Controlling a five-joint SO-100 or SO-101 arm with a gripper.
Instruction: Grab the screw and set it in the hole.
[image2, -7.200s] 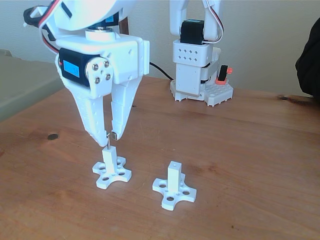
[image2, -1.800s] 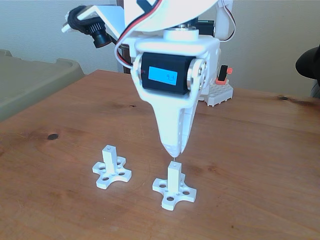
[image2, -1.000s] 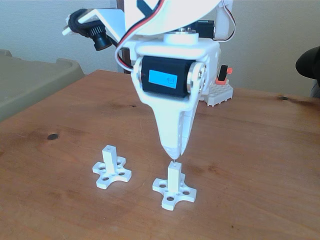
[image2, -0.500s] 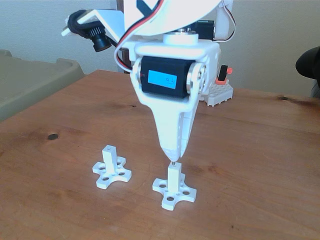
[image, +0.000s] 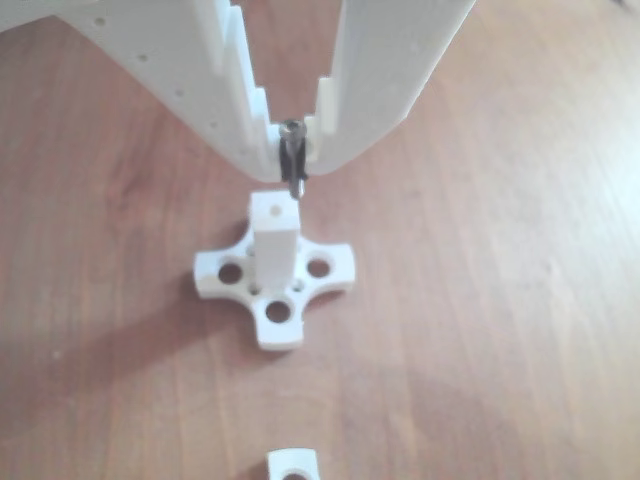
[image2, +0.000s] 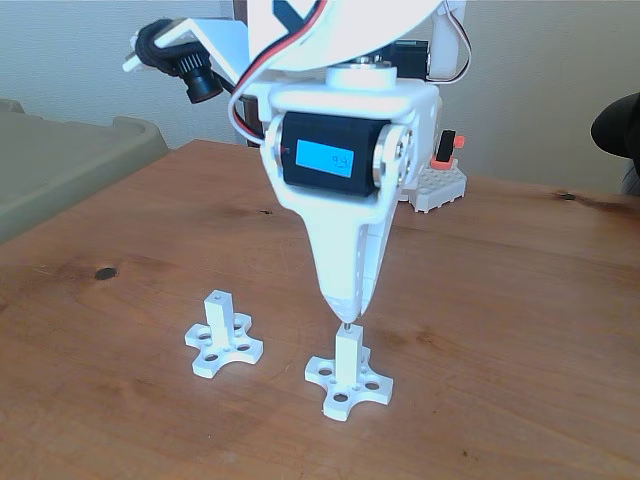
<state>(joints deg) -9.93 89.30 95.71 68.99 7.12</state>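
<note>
My white gripper (image: 292, 165) is shut on the screw (image: 292, 160), a thin silvery-grey pin that hangs upright, point down, between the fingertips. Right below it stands a white post (image: 274, 245) on a cross-shaped base. The hole (image: 276, 211) in the post's top face lies a little left of the screw's tip in the other view. In the fixed view the gripper (image2: 346, 310) points straight down, and the screw (image2: 346, 322) reaches the top of the right-hand post (image2: 347, 356); whether the tip is in the hole I cannot tell.
A second white post (image2: 220, 322) with a cross-shaped base stands to the left on the wooden table (image2: 520, 330). The arm's base (image2: 440, 185) is at the back, an olive-green bin (image2: 60, 170) at the left edge, a dark object (image2: 620, 125) at the right edge.
Earlier the screw stood in the left post, between the gripper's open fingers; the gripper has since carried it to the right post. Over the last second it sank slightly, bringing the screw down onto the post's top.
</note>
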